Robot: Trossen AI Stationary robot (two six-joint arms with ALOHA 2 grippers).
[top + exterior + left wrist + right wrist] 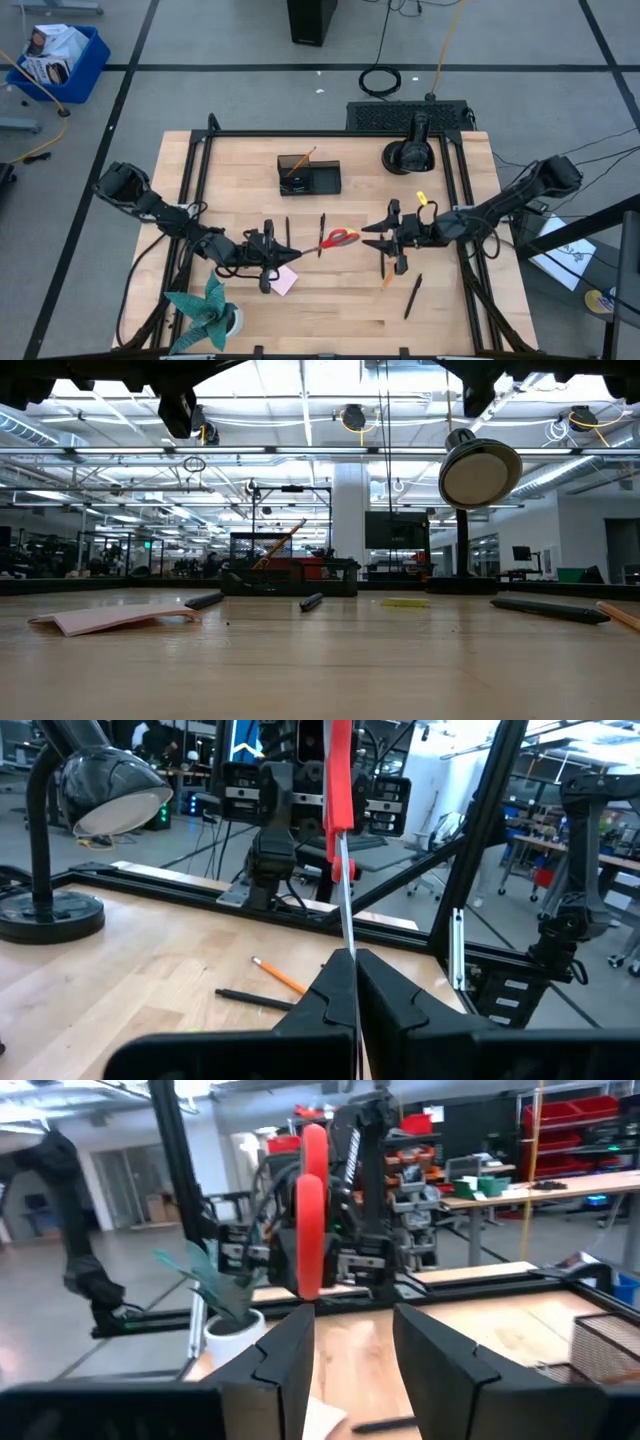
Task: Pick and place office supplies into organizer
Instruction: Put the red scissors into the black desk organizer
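From above, you see the left gripper (290, 247) holding the red-handled scissors (338, 238) by the blade tips, handles pointing toward the right gripper (388, 237), which faces them across a short gap. That looks like a handover in mid-air, so the right arm can reach the organizer (308, 176) near the table's far edge, where an orange pencil (300, 161) already stands in the cup section. A pink sticky-note pad (284, 281) lies just beside the left gripper; a black pen (412, 297) lies loose nearer the front.

At table height, the pad (115, 620) and pens (548, 609) rest flat on the wood; the grippers show only at the top edge, which suggests both are held well above it.

Through the left wrist, your fingers (325, 1000) are clamped shut on the thin blades (343, 900), the red handle (338, 770) rising ahead.

Through the right wrist, the fingers (285, 1355) stand apart, nothing between them, with the red handle loop (311, 1210) just beyond, lined up to be taken.
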